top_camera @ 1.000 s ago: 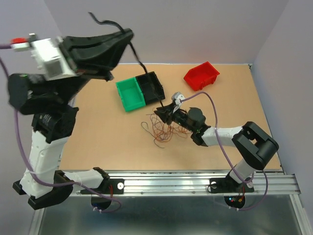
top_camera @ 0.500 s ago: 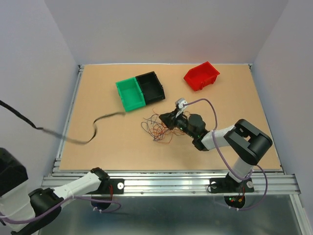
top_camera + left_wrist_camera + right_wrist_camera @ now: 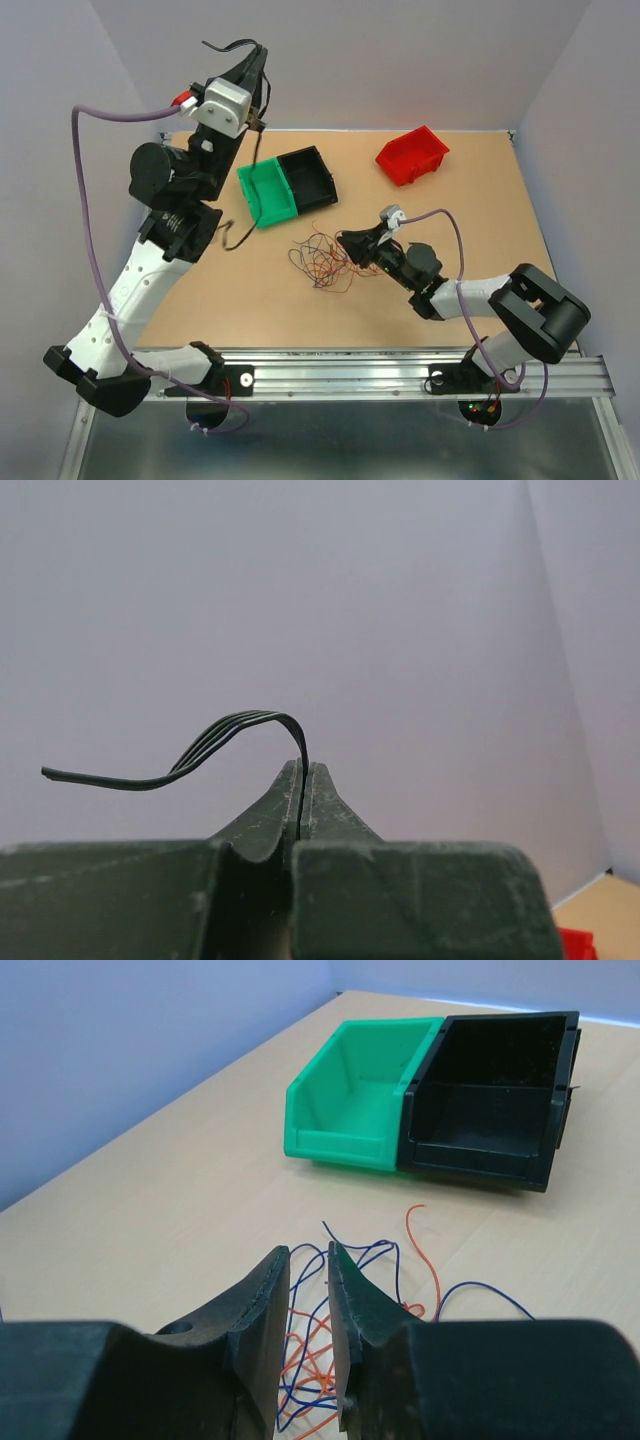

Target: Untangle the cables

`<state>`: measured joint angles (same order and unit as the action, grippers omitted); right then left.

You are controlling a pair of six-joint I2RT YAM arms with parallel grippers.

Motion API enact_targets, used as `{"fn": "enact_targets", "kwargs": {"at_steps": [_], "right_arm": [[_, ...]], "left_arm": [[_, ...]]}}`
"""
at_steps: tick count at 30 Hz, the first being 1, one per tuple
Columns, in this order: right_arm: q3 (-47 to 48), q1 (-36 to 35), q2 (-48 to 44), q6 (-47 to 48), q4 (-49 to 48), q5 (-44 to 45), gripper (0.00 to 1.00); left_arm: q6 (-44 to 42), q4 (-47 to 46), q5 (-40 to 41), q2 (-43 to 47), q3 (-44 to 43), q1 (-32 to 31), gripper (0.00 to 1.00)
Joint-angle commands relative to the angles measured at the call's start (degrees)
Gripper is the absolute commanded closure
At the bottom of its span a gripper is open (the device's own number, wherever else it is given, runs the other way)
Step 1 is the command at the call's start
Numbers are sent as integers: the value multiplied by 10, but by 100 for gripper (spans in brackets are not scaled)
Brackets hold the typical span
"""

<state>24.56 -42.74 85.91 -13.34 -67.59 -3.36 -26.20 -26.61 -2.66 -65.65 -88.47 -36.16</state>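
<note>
My left gripper [image 3: 261, 56] is raised high over the back left and is shut on a small bundle of black cables [image 3: 257, 150]. The bundle hangs down in front of the green bin, its end in the air. In the left wrist view the jaws [image 3: 301, 780] pinch this bundle [image 3: 225, 728], which arcs out to the left. A tangle of thin blue-black and orange cables [image 3: 322, 264] lies mid-table. My right gripper [image 3: 344, 238] sits low at the tangle's right edge. In the right wrist view it [image 3: 309, 1262] stands narrowly open just above the tangle [image 3: 330, 1345], gripping nothing.
A green bin [image 3: 266, 190] and a black bin [image 3: 310, 174] stand side by side behind the tangle; both show in the right wrist view, green [image 3: 355, 1090] and black [image 3: 500, 1090]. A red bin [image 3: 412, 155] stands at the back right. Lavender arm cords loop near both arms.
My left arm has moved across and come down a little, still high up and holding the black bundle. My right gripper has shifted slightly right beside the tangle.
</note>
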Motion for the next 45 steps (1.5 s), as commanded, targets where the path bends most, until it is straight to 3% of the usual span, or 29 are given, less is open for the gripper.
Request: {"fn": "enact_targets", "kwargs": {"at_steps": [1, 9, 16, 22, 29, 40, 45], "right_arm": [[-19, -1, -23, 2, -39, 18, 72], [-25, -1, -29, 6, -39, 31, 72], [-38, -1, -43, 12, -39, 51, 72], [-46, -1, -56, 14, -39, 56, 71], [-47, -1, -58, 11, -39, 53, 72], [-32, -1, -36, 10, -38, 45, 71], [-3, -1, 7, 10, -37, 38, 69]], "left_arm": [[-30, -75, 41, 10, -41, 27, 100], [-30, -78, 48, -88, -99, 64, 100], [-26, -120, 46, -136, -62, 105, 100], [-16, -119, 65, -185, -91, 151, 100], [12, -119, 47, -211, -106, 198, 100], [2, -104, 85, -260, -219, 221, 100], [18, -103, 55, -242, -224, 222, 100]]}}
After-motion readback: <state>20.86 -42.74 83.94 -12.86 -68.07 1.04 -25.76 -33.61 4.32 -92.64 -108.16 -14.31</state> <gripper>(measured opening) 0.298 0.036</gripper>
